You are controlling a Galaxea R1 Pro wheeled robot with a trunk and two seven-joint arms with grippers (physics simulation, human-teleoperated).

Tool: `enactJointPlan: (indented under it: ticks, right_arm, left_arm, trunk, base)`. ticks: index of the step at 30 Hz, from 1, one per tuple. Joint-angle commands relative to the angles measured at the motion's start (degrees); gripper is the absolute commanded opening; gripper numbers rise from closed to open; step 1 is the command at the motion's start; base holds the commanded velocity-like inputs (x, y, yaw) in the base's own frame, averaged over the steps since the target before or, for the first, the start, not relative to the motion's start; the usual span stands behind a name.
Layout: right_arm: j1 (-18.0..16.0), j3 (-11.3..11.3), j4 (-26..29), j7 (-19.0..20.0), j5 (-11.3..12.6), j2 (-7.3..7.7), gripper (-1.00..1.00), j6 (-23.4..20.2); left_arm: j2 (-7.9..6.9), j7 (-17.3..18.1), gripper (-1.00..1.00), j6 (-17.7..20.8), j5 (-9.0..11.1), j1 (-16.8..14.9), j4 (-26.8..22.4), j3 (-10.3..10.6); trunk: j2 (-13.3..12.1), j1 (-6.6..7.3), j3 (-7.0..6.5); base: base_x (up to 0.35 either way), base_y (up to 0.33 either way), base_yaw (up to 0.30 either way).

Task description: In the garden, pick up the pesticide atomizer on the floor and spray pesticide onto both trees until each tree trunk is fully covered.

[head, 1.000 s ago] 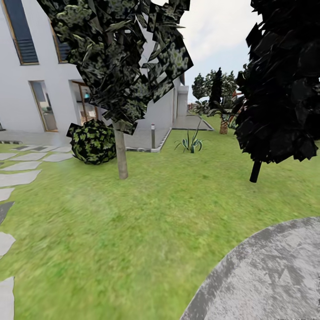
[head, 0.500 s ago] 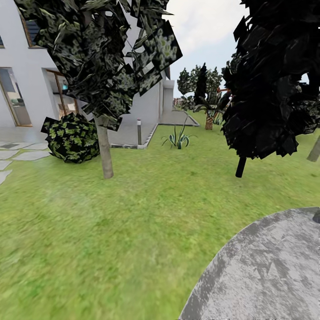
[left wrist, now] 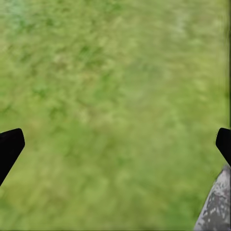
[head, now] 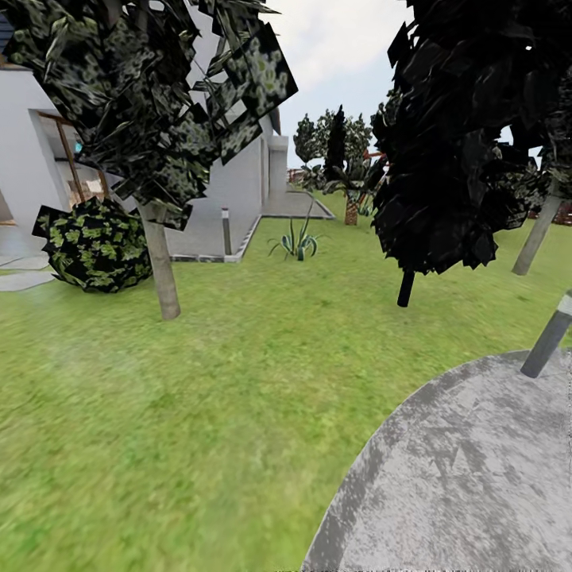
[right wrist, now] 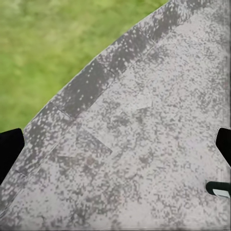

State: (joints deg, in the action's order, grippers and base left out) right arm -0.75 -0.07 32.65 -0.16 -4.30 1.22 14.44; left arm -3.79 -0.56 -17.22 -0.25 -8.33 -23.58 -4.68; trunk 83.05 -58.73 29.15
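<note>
Head view looks over the grass floor of the garden to a tree whose pale trunk rises far ahead of both arms; a second pale trunk leans at the far right. Below the right gripper, fingers spread wide and empty, lies grey stone paving. Under the left gripper, likewise spread and empty, is grass, paving just beside one finger.

A pale-trunked tree is seen standing on the grass beside a round bush, with a near-black conifer and grey stone paving nearby.
</note>
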Motion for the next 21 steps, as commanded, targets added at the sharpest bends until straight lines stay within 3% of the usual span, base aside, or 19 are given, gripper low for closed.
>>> enactJointPlan:
  ticks: [1, 11, 21]
  right_arm:
    - [-0.04, 0.00, -0.04, -0.02, -0.44, 0.01, 1.00, 0.15]
    - [-0.05, 0.07, -0.04, -0.02, -0.44, 0.01, 1.00, 0.15]
    - [-0.04, 0.07, -0.04, 0.07, -0.44, 0.01, 1.00, 0.18]
  left_arm:
    - [0.01, -0.06, 1.00, -0.18, -0.03, -0.02, 0.02, -0.07]
    - [0.01, -0.06, 1.00, -0.17, 0.05, -0.02, 0.02, -0.10]
    - [0.01, -0.06, 1.00, -0.11, 0.16, 0.01, 0.02, -0.16]
  trunk:
    - [0.03, 0.01, 0.13]
    - [0.03, 0.01, 0.88]
    - [0.03, 0.01, 1.62]
  base:
    - [0.000, 0.000, -0.192]
    - [-0.017, 0.017, -0.192]
    - [-0.168, 0.216, -0.193]
